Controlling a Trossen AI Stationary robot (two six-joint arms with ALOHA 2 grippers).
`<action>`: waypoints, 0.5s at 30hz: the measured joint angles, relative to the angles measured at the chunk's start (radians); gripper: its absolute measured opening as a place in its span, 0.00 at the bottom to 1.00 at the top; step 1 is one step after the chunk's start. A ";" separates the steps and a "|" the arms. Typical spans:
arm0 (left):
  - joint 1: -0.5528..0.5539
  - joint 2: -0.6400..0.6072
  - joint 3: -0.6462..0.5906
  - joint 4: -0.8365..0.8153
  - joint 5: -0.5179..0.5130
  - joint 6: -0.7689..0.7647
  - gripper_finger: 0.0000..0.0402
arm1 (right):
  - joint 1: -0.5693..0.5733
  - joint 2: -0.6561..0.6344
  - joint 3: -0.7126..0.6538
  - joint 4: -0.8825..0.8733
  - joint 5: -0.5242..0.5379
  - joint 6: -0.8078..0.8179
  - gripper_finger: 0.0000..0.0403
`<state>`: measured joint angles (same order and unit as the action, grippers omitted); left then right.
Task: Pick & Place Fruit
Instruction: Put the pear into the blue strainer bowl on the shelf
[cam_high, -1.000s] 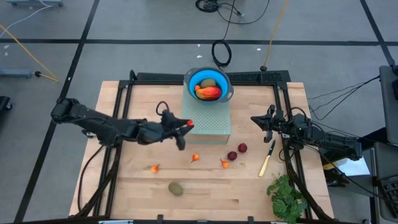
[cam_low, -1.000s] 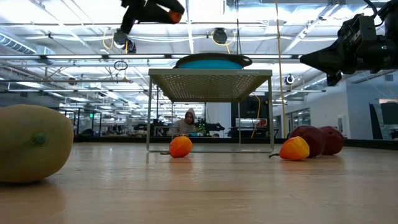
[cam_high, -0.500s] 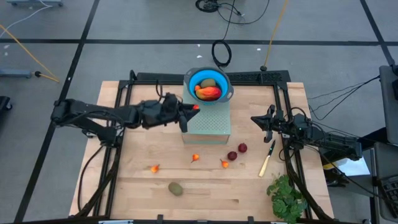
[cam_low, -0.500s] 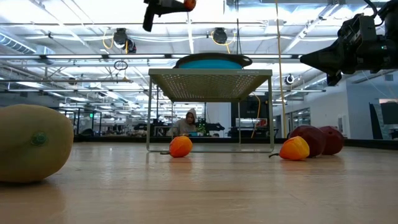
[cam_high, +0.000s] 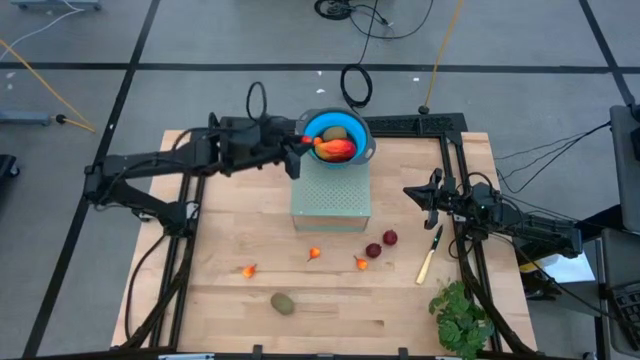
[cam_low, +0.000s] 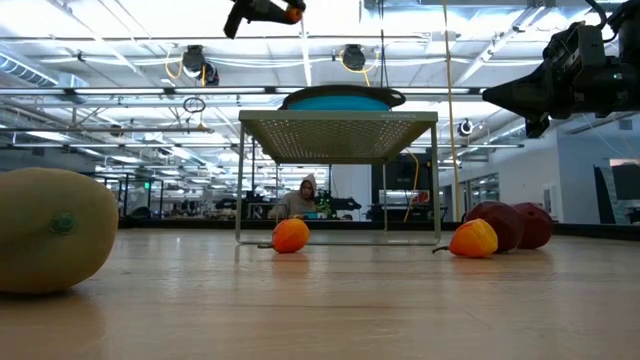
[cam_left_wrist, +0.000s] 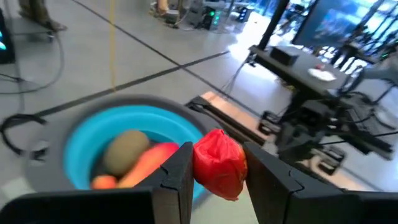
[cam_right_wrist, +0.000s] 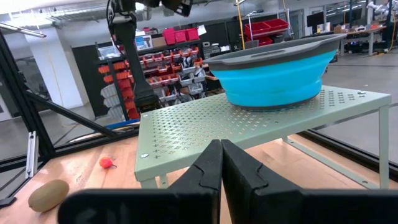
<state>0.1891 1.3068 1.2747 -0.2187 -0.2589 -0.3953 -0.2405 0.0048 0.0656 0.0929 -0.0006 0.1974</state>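
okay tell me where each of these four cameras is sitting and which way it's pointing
High: overhead, straight down on the table; both arms show.
Low: table height, level across; kiwi close, arms overhead.
Left wrist: on the left arm, looking past the left gripper, shut on a red fruit, to the bowl.
Right wrist: on the right arm, past the shut right gripper, toward the rack.
All four see the bowl.
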 joint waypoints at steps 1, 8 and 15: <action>0.010 0.001 0.012 -0.016 0.000 0.016 0.29 | 0.000 0.000 0.000 0.000 0.000 0.000 0.00; 0.069 0.010 0.059 -0.043 0.003 0.137 0.29 | 0.000 0.000 0.000 0.000 0.000 0.000 0.00; 0.129 0.013 0.064 -0.040 0.082 0.179 0.29 | 0.000 0.000 0.000 0.000 0.000 0.000 0.00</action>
<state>0.3185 1.3197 1.3388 -0.2585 -0.1764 -0.2160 -0.2405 0.0051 0.0658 0.0929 -0.0006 0.1974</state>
